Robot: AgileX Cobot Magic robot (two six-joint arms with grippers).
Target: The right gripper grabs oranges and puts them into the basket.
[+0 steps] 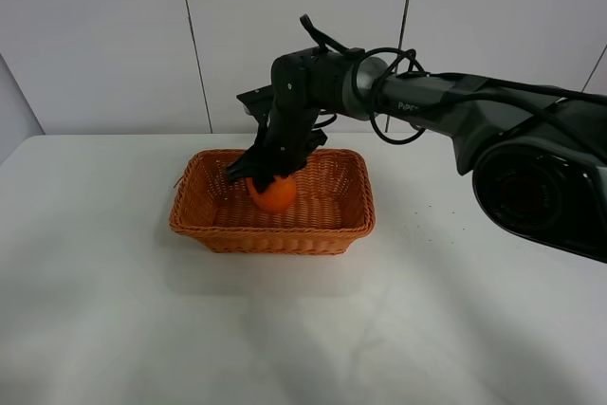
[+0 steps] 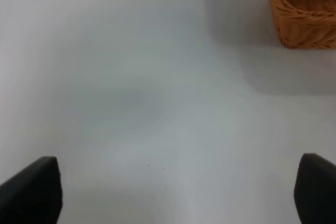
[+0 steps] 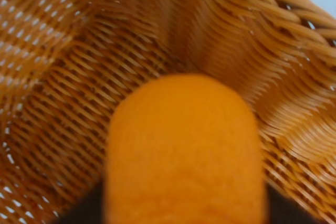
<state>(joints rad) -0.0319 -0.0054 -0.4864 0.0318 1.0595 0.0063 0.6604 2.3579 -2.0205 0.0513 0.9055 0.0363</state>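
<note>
The black, cable-dressed right gripper (image 1: 268,174) reaches down into the rectangular orange-brown woven wicker basket (image 1: 275,236). This posture puts the load inside the basket walls, so a release should drop it into the basket and not onto the white table (image 1: 114,310).

The dark prongs are clamped from above on the round bright orange fruit (image 1: 276,196). Its upper part sits between the jaws and its lower part protrudes beneath them. The orange fruit is low inside the basket, near its middle. Contact with the basket floor cannot be confirmed.

In the right wrist view the orange fruit (image 3: 184,150) fills the foreground, with the basket (image 3: 79,77) directly behind it.

The left gripper (image 2: 176,195) hangs outside the basket, near one corner, with jaws spread wide and holding nothing.
</note>
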